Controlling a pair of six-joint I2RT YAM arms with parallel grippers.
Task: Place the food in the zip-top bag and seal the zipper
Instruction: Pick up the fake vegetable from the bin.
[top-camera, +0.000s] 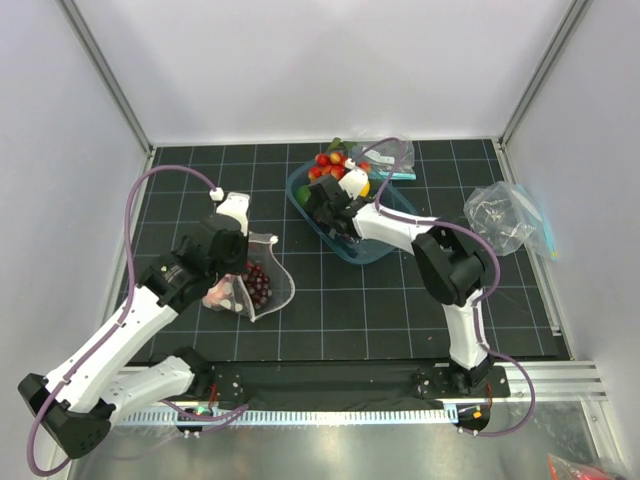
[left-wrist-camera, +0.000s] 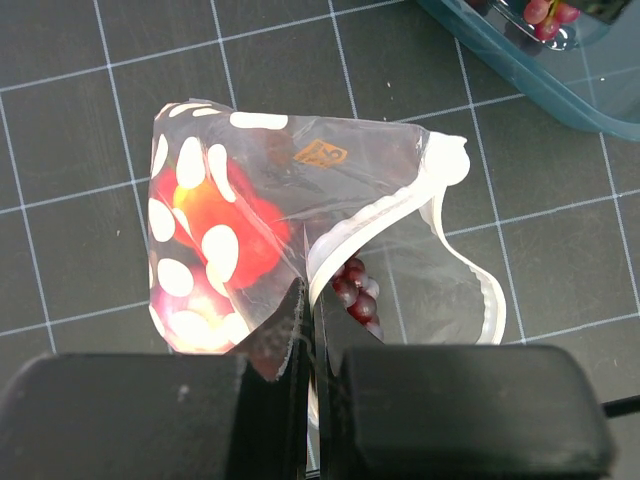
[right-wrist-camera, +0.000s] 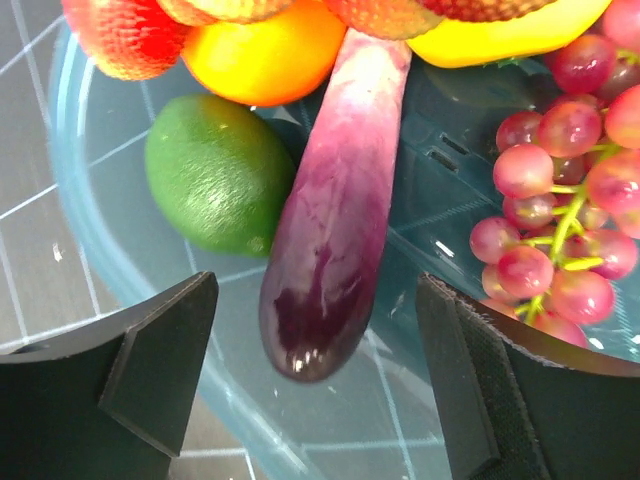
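The zip-top bag (left-wrist-camera: 300, 190), clear with white dots, is held up open over the black mat at left (top-camera: 272, 280). A red tomato (left-wrist-camera: 235, 235) and a dark purple grape bunch (left-wrist-camera: 355, 290) sit inside it. Its zipper (left-wrist-camera: 375, 212) curves round the gaping mouth. My left gripper (left-wrist-camera: 310, 325) is shut on the bag's edge by the mouth; it also shows in the top view (top-camera: 238, 285). My right gripper (right-wrist-camera: 318, 292) is open, low in the blue tray (top-camera: 365, 256), its jaws on either side of a long glossy purple-pink vegetable (right-wrist-camera: 335, 210), apart from it.
The tray also holds a green lime (right-wrist-camera: 215, 170), an orange fruit (right-wrist-camera: 260, 50), a strawberry (right-wrist-camera: 125, 35), a yellow fruit (right-wrist-camera: 500, 30) and pink grapes (right-wrist-camera: 560, 200). Plain clear bags lie at right (top-camera: 505, 215) and behind the tray (top-camera: 388, 152). White walls enclose the mat.
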